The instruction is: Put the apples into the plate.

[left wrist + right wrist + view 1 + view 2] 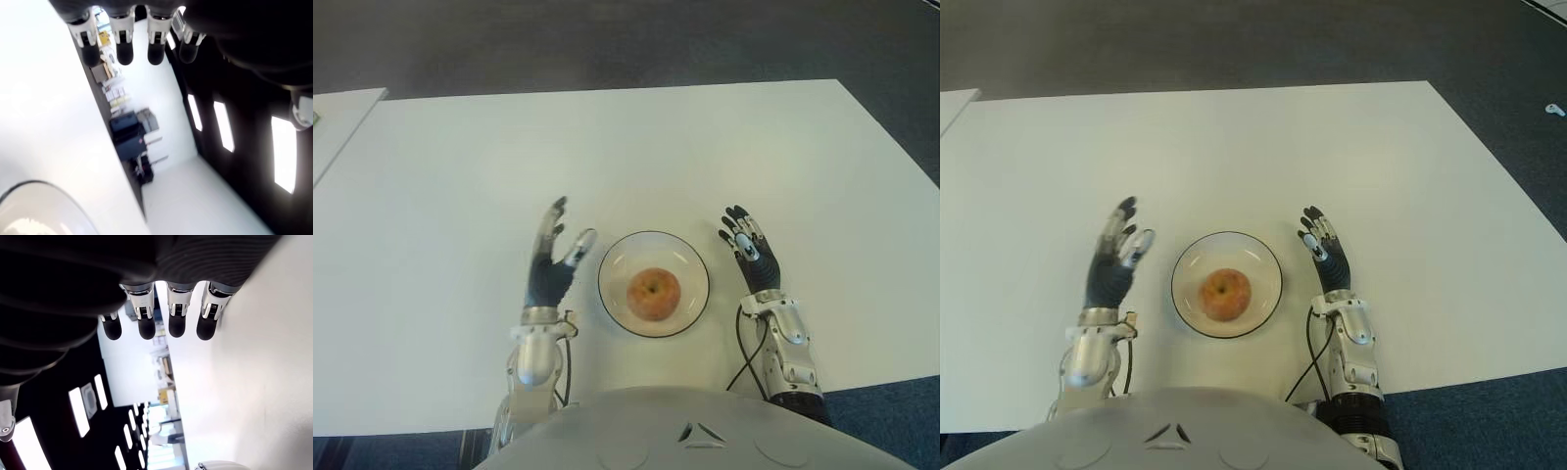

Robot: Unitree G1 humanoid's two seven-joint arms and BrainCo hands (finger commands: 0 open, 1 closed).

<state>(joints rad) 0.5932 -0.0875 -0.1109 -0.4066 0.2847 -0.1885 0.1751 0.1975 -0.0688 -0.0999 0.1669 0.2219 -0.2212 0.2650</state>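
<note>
One reddish-yellow apple [653,294] lies in the middle of a clear glass plate [693,261] with a dark rim, near the front of the white table [636,157]. My left hand [553,257] stands just left of the plate, fingers straight and spread, holding nothing. My right hand [750,251] is just right of the plate, fingers extended and empty as well. The left wrist view shows straight fingers [124,44] and the plate's rim [44,188]. The right wrist view shows the right hand's straight fingers [176,316] over the table.
A second pale table [337,117] edge shows at the far left. Dark floor [607,44] lies beyond the white table and at its right. A small white object [1553,110] lies on the floor at the far right.
</note>
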